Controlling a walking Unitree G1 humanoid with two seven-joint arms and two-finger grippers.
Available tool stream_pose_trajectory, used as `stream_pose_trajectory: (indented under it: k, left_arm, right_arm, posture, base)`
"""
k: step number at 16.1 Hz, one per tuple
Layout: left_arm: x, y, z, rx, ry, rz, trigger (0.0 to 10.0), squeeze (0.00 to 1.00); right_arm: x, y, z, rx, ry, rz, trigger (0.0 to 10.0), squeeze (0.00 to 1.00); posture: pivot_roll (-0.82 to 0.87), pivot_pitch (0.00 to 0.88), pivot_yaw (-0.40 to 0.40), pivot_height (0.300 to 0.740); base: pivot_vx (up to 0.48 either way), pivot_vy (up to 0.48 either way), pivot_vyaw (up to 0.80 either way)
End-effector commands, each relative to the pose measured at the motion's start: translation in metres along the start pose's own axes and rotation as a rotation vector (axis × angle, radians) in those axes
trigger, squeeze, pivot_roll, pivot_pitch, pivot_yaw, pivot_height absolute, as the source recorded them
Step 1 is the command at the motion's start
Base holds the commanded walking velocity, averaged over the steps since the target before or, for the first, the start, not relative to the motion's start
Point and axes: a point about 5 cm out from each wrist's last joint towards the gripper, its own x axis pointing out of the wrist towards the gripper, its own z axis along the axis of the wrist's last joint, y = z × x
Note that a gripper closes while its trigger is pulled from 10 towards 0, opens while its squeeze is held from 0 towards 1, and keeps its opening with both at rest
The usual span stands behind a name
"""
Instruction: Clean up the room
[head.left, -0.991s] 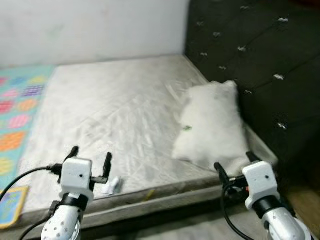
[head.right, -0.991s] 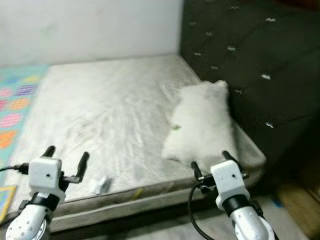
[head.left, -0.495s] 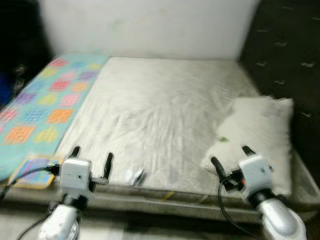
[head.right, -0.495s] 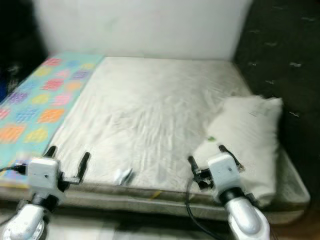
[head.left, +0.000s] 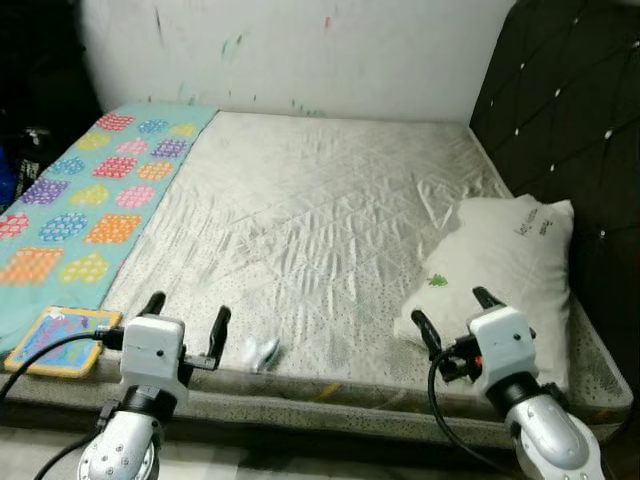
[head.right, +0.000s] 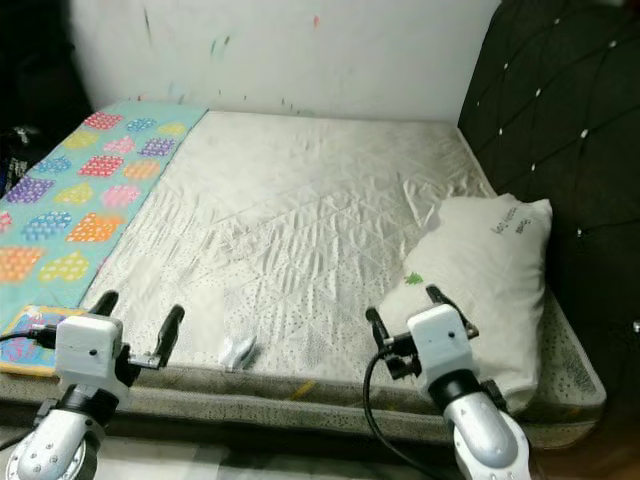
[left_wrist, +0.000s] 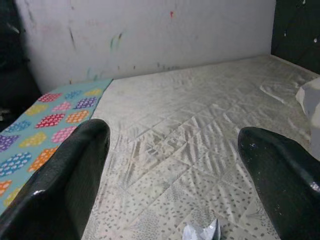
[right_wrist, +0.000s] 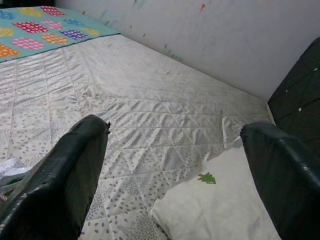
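Wrapper (head.left: 261, 351) sits crumpled near the mattress (head.left: 330, 230) front edge, just beside my left gripper (head.left: 185, 318), fingers spread, empty. Right gripper (head.right: 405, 312) gapes by the pillow (head.right: 480, 270). Left wrist view: wrapper (left_wrist: 201, 232) low between fingers; I'd risk snagging the sheet or nudging it off.

Quilted, matt off-white cloth mattress (head.left: 320, 210); soft white cloth pillow (head.left: 505, 265); crinkled glossy plastic wrapper (head.left: 262, 351); dark tufted headboard (head.left: 565, 120).
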Motion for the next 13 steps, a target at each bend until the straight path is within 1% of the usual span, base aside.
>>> stream_pose_trajectory:
  k: [1,9,11,13]
  left_arm:
    - [0.0010,0.0009,0.0036,0.004,-0.009,-0.006,10.0,0.00]
    - [0.0028,-0.0007,0.0025,0.001,-0.007,-0.011,10.0,0.00]
    - [0.0044,0.0002,0.0019,0.012,-0.003,0.017,10.0,0.00]
    - [0.0052,0.0002,0.0012,-0.004,-0.003,0.033,10.0,0.00]
  right_arm:
    - [0.0024,-0.0006,0.0020,-0.003,-0.012,0.005,10.0,0.00]
    - [0.0036,0.0003,0.0015,-0.006,-0.016,0.008,10.0,0.00]
    - [0.0037,-0.0001,0.0010,-0.008,-0.015,0.005,10.0,0.00]
    - [0.0033,0.0005,-0.0008,-0.012,-0.009,0.006,10.0,0.00]
  posture:
    - [0.01,0.008,-0.037,0.740]
    - [0.00,0.008,-0.034,0.740]
    - [0.00,0.008,-0.034,0.740]
    - [0.00,0.010,-0.034,0.740]
  base:
    - [0.262,0.000,0.00]
    - [0.275,0.000,0.00]
    - [0.000,0.000,0.00]
    - [0.000,0.000,0.00]
